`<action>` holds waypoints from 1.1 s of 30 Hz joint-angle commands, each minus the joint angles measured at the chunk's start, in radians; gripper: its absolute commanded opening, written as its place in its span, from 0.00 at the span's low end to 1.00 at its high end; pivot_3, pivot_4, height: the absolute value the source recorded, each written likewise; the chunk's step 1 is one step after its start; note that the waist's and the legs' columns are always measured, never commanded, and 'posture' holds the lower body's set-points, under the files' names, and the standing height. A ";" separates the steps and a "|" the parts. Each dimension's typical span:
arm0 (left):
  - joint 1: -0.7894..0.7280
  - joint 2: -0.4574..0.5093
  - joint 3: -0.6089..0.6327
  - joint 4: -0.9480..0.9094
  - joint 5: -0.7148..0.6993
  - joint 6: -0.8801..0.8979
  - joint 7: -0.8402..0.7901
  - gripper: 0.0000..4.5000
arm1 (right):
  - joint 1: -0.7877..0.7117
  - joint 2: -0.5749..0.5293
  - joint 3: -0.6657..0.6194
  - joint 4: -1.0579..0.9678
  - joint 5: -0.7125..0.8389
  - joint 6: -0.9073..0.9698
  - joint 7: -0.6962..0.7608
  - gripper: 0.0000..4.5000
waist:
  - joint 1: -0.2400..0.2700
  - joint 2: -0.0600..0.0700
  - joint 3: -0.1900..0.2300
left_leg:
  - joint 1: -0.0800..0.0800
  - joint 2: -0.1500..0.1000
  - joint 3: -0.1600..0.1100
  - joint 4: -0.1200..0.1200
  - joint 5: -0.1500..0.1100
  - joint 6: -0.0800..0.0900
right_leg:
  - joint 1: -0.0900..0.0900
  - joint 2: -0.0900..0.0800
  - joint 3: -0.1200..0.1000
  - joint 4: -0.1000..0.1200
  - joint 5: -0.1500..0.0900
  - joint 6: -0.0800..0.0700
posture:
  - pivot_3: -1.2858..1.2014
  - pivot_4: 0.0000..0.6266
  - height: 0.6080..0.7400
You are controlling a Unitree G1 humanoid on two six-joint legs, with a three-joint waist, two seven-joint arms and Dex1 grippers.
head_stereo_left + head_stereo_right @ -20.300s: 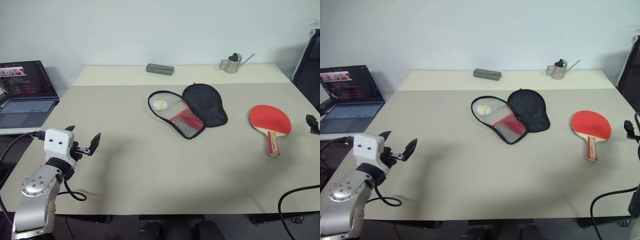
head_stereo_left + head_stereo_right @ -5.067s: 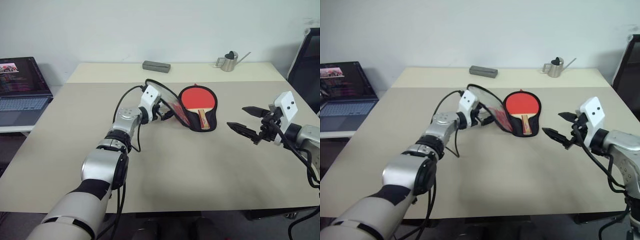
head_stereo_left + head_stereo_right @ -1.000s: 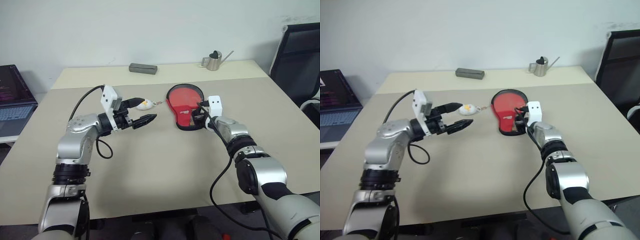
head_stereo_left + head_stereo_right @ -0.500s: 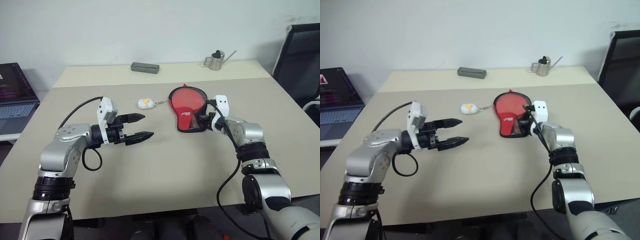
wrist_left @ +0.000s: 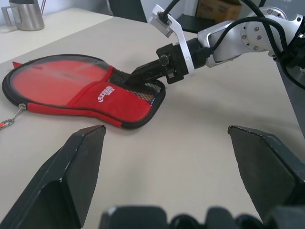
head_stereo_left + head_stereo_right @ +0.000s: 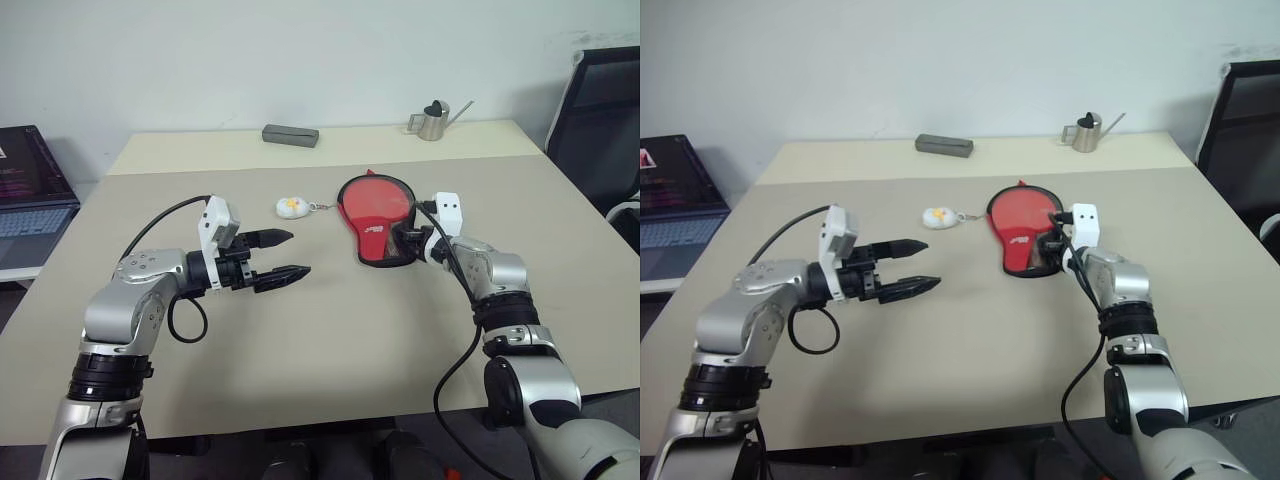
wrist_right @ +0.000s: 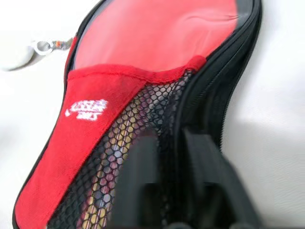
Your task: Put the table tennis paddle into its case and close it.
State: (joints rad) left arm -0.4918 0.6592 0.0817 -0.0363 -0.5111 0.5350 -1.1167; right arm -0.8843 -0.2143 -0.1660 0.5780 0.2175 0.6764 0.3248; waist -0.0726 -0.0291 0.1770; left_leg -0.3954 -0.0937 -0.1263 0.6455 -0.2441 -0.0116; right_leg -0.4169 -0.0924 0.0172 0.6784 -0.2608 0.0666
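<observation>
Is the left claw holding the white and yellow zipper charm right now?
No. The left claw hangs open above the bare table, while the zipper charm lies farther back beside the case, untouched.

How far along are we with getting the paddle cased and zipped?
Done: the paddle is inside the case; its striped handle shows through the mesh, and the red flap lies folded over it. In hand: the right gripper is at the case's narrow end, by the zipper track. The left gripper hangs open, apart. Left: whether the zip is fully closed, I can't tell.
</observation>
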 commanded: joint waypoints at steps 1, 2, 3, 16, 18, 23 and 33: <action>-0.013 0.001 0.008 -0.036 -0.013 -0.015 0.009 1.00 | -0.025 -0.015 0.010 -0.046 -0.004 -0.055 0.007 0.54 | 0.000 0.000 0.000 | 0.000 0.000 0.000 0.000 0.000 0.000 | 0.000 0.000 0.000 0.000 0.000 0.000 | 0.52 0.24 1.00; -0.012 0.001 0.008 -0.036 -0.013 -0.016 0.010 1.00 | -0.023 -0.021 0.015 -0.052 -0.008 -0.067 0.011 0.61 | 0.000 0.000 0.000 | 0.000 0.000 0.000 0.000 0.000 0.000 | 0.000 0.000 0.000 0.000 0.000 0.000 | 0.52 0.24 1.00; -0.012 0.001 0.007 -0.037 -0.014 -0.016 0.011 1.00 | -0.019 -0.027 0.023 -0.058 -0.012 -0.072 0.015 0.61 | 0.000 0.000 0.000 | 0.000 0.000 0.000 0.000 0.000 0.000 | 0.000 0.000 0.000 0.000 0.000 0.000 | 0.52 0.24 1.00; -0.026 -0.007 -0.012 -0.018 -0.004 -0.034 0.008 1.00 | 0.023 -0.061 0.034 0.077 -0.025 -0.105 0.010 0.61 | 0.002 0.000 0.000 | 0.000 0.000 0.000 0.000 0.000 0.000 | 0.000 0.000 0.000 0.000 0.000 0.000 | 0.52 0.24 1.00; -0.029 -0.007 -0.012 -0.015 -0.005 -0.036 0.008 1.00 | 0.009 -0.054 0.032 0.127 -0.030 -0.138 0.009 0.61 | 0.002 0.000 0.000 | 0.000 0.000 0.000 0.000 0.000 0.000 | 0.000 0.000 0.000 0.000 0.000 0.000 | 0.52 0.24 1.00; -0.030 -0.006 -0.014 -0.012 -0.002 -0.043 0.009 1.00 | -0.026 -0.034 0.038 0.232 -0.043 -0.213 0.014 0.61 | 0.001 0.000 0.000 | 0.002 0.000 0.000 0.000 0.000 0.000 | 0.002 0.001 0.000 0.000 0.001 -0.001 | 0.52 0.24 1.00; -0.024 -0.005 -0.015 -0.017 0.002 -0.049 0.013 1.00 | -0.071 0.001 0.079 0.375 -0.111 -0.302 0.001 0.80 | -0.005 0.000 0.000 | 0.012 0.002 0.000 -0.001 0.000 0.000 | 0.011 0.002 0.000 0.000 0.002 -0.003 | 0.52 0.24 1.00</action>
State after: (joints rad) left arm -0.5046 0.6517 0.0621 -0.0348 -0.5062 0.5077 -1.1029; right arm -0.9481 -0.2273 -0.1085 0.9204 0.1279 0.3799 0.3302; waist -0.0777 -0.0292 0.1770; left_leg -0.3828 -0.0917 -0.1258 0.6448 -0.2441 -0.0115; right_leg -0.4058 -0.0900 0.0176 0.6782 -0.2591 0.0639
